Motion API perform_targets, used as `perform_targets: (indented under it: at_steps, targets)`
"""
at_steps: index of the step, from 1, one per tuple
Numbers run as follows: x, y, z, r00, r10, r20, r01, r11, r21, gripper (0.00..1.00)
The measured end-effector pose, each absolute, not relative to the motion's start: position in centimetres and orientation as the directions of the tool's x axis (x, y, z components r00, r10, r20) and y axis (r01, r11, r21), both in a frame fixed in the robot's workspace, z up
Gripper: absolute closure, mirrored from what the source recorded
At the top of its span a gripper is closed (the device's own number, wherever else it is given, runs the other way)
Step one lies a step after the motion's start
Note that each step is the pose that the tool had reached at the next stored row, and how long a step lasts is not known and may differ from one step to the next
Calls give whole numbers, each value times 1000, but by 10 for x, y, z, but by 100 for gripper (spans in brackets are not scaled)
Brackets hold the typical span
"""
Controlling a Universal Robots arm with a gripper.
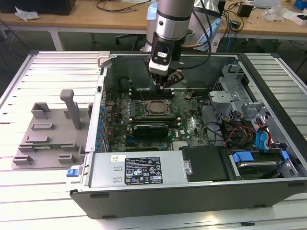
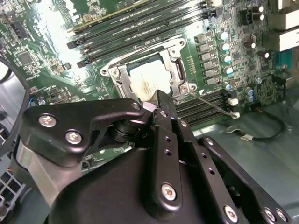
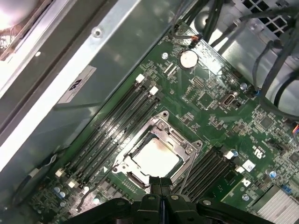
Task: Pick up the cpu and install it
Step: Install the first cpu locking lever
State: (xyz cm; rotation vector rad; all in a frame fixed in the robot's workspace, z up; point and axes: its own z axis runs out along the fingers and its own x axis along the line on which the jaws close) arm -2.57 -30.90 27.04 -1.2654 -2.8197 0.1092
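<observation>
Claw [image 3: 159,181] shut and empty, cpu [image 3: 156,157] lying in the socket [image 3: 163,122] just below its tips: best kept level, I'd say, no sideways nudges.

The arm [image 1: 171,14] is a silvery-grey cylinder with a dark band, ending in a black wrist block [image 1: 163,55] that bears a white label [image 1: 163,54]. Black cables [image 1: 207,33] loop off it. The gripper [image 2: 160,99] is matte black, its flat linkage plates [image 2: 79,122] fastened with silver screws [image 2: 74,136].
</observation>
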Motion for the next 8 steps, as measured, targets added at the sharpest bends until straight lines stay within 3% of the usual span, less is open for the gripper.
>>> perform_targets:
  at_steps: [8]
  targets:
    - [-26, -309, 270, -727, 686, 16, 683, 725, -84, 89]
